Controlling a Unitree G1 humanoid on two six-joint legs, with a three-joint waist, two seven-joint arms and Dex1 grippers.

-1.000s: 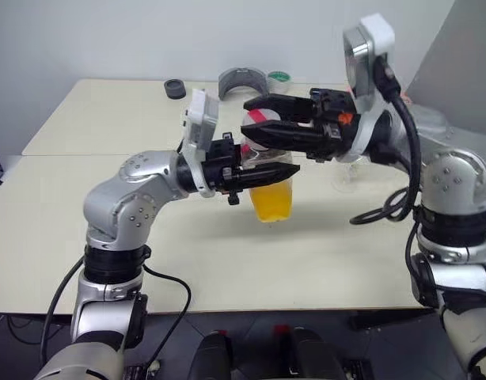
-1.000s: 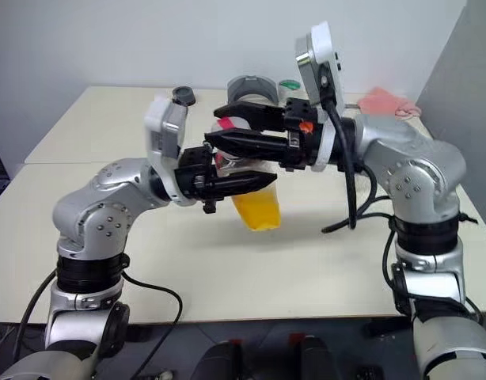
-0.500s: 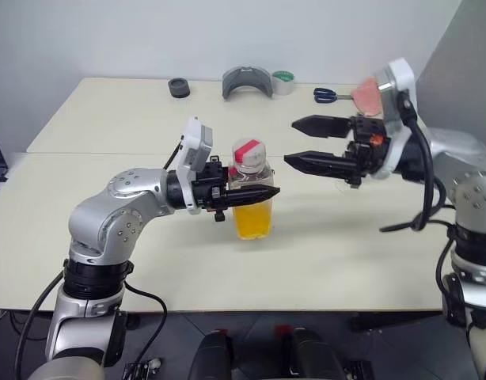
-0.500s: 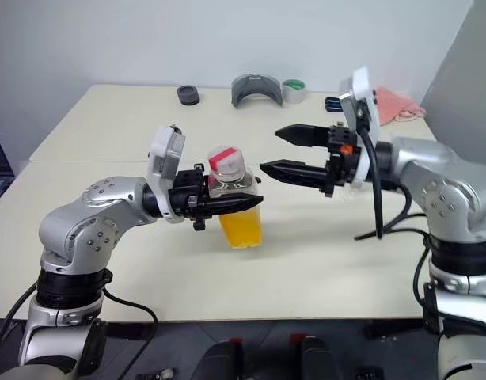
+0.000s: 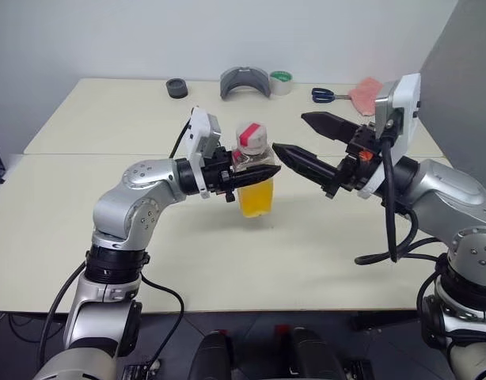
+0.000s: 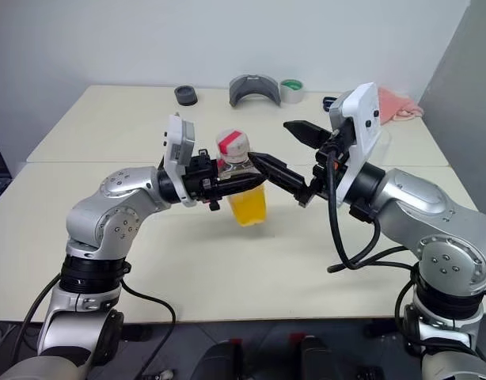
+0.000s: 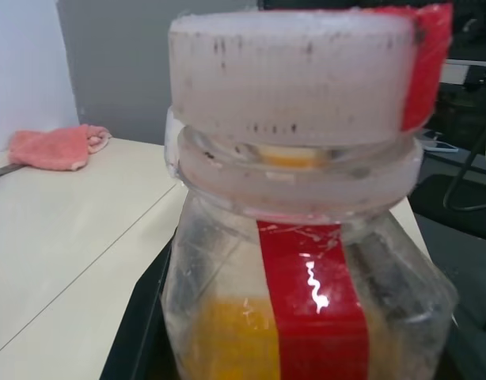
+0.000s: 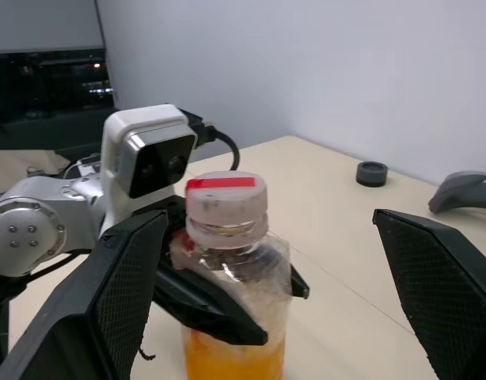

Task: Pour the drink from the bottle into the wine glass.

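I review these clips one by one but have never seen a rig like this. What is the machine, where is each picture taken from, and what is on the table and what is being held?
This is a two-armed humanoid robot; each arm ends in a black two-fingered pincer. The two wide pictures come from a stereo camera on its head, looking down over the arms. The other two come from a camera on each wrist, looking along that pincer's fingers.

The left pincer is shut on the bottle, a clear plastic one with a red stripe, its cap on, and the orange drink in its lower part. The right pincer is open, its fingers beside the cap.

At the far edge of the cream table lie a small black round thing, a grey curved piece, a roll of tape, scissors and a pink cloth.
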